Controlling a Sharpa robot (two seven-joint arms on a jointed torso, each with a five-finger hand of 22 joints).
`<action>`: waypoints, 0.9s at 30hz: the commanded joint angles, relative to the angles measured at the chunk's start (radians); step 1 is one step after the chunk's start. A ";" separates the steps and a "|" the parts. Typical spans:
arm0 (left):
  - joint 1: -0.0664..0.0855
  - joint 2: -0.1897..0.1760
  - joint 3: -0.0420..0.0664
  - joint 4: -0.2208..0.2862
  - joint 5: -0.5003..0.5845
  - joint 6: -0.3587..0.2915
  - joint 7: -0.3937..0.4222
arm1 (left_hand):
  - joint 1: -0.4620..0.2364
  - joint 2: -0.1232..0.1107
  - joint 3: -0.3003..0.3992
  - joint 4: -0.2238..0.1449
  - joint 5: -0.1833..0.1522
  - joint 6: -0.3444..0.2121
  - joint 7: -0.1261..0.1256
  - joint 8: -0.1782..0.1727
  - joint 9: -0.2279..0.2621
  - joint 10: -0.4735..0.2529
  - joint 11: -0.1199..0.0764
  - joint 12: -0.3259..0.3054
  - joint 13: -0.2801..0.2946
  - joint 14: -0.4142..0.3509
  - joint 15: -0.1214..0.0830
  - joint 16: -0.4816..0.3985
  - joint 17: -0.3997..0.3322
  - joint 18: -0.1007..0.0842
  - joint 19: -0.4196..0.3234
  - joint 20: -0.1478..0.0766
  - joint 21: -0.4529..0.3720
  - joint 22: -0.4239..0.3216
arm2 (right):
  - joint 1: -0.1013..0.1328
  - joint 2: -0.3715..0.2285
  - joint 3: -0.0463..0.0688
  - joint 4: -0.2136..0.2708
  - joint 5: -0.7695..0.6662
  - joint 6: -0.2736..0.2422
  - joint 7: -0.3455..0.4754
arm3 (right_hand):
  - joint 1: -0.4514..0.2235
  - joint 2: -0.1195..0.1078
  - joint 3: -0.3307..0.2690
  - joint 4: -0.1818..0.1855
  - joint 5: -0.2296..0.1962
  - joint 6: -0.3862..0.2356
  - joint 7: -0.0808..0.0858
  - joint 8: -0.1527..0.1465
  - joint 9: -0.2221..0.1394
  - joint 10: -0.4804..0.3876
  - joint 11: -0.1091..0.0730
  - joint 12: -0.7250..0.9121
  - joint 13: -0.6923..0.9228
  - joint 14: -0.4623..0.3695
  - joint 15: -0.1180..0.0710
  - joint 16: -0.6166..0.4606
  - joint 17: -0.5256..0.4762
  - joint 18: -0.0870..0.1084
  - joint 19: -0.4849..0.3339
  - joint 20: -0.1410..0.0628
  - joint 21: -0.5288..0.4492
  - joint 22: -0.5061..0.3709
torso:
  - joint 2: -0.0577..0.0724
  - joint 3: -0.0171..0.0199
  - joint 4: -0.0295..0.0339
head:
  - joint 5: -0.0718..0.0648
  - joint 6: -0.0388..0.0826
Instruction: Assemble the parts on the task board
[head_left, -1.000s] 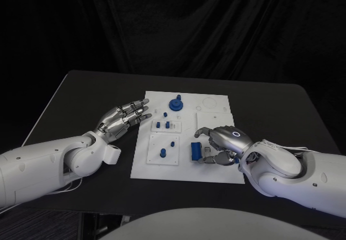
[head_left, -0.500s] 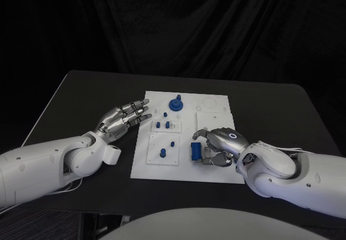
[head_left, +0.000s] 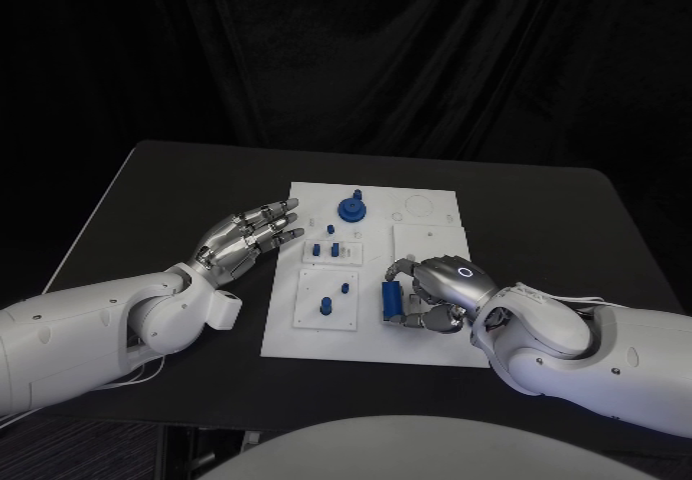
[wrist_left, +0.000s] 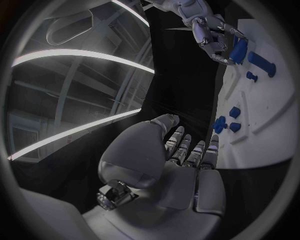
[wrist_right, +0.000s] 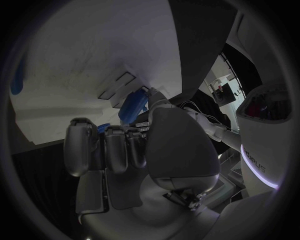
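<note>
A white task board (head_left: 433, 345) is seen lying in the middle of the black tabletop (head_left: 173, 190). Several blue parts are carried on it: a round knobbed part (head_left: 351, 208) is set near the far edge, a few small pegs (head_left: 332, 247) are stood in a raised white block at mid-board, and two more small pieces (head_left: 335, 300) are placed on a second white block nearer the robot.

The right robot hand (head_left: 433, 290) is lowered onto the near right part of the board. Its fingers are curled around an oblong blue part (head_left: 388, 299), which is pinched between thumb and fingers; the same part is seen in the right wrist view (wrist_right: 132, 106) at the fingertips, close against the white board surface. Whether the part is touching the board or is lifted just off it cannot be told.

The left robot hand (head_left: 248, 235) is held at the board's left edge, beside the block with the pegs. Its fingers are stretched out and slightly apart, and nothing is held in it. In the left wrist view the open palm (wrist_left: 165, 170) is shown with the fingertips pointed toward the board edge, the small blue pegs (wrist_left: 226, 123) being just beyond them.
</note>
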 joint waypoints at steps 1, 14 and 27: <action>-0.002 0.001 0.001 0.002 0.001 0.017 0.025 | -0.005 -0.004 0.005 0.000 0.004 0.002 0.004 0.003 0.001 0.002 0.007 0.004 0.001 0.003 0.003 0.004 0.001 0.001 0.001 0.003 -0.003 -0.001 | -0.003 -0.003 0.001 0.002 0.000 -0.037 0.000 | -0.003 0.016 0.004 -0.006 0.039 0.023 -0.004 0.023 0.003 0.106 0.000 0.003 0.263 0.078 0.001 -0.003 0.130 0.006 0.040 0.005 -0.001 0.203 | 0.000 0.0002 0.0001 | 0.001 0.000; -0.002 0.001 0.001 0.002 0.001 0.017 0.022 | -0.006 -0.004 0.006 0.001 0.004 0.007 0.005 0.004 0.002 0.002 0.007 0.004 0.001 0.003 0.003 0.004 0.000 0.000 0.000 0.003 -0.003 -0.002 | -0.003 -0.010 0.001 0.011 0.021 -0.051 0.013 | -0.040 0.044 0.014 -0.012 0.228 0.110 -0.013 0.079 0.002 0.106 0.001 0.003 0.263 0.079 0.002 -0.002 0.130 0.006 0.041 0.005 0.000 0.204 | 0.000 0.0002 -0.0003 | 0.004 0.000; -0.003 -0.003 0.001 0.003 0.001 0.016 0.021 | -0.006 -0.004 0.006 0.001 0.004 0.007 0.005 0.004 0.002 0.002 0.007 0.004 0.001 0.003 0.003 0.004 0.000 0.000 0.000 0.003 -0.003 -0.002 | -0.004 -0.042 0.000 0.046 0.029 -0.062 0.011 | -0.081 0.042 0.053 -0.002 0.399 0.119 -0.013 0.050 -0.032 0.106 -0.002 0.003 0.263 0.079 -0.001 -0.001 0.132 0.005 0.041 0.002 0.002 0.204 | 0.001 0.0006 -0.0001 | 0.005 0.000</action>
